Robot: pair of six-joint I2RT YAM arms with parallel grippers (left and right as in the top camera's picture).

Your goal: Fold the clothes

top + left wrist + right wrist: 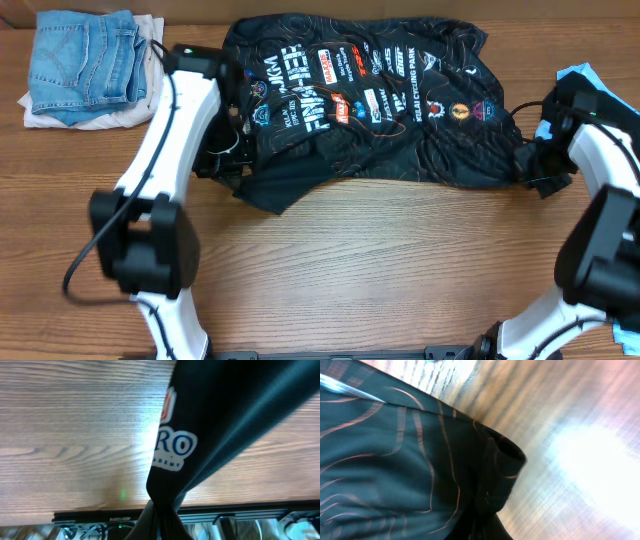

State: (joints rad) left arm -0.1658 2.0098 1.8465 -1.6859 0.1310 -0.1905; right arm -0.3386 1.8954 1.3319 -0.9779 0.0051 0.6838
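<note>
The clothes in play are a black jersey [400,120] with thin contour lines, colourful logos and white lettering, spread across the far half of the table. My left gripper [230,168] is shut on the jersey's lower left edge, where the cloth is bunched and lifted. In the left wrist view the black jersey [220,415] hangs up from a pinched bunch at my left gripper [161,530]. My right gripper [531,163] is shut on the jersey's right edge. In the right wrist view the lined jersey [385,460] gathers into a fold at my right gripper [485,520].
A stack of folded blue jeans [85,60] on pale cloth lies at the far left corner. A light blue cloth corner [580,72] shows behind the right arm. Bare wood table [380,270] lies in front of the jersey. The table's black front rail [75,516] shows below.
</note>
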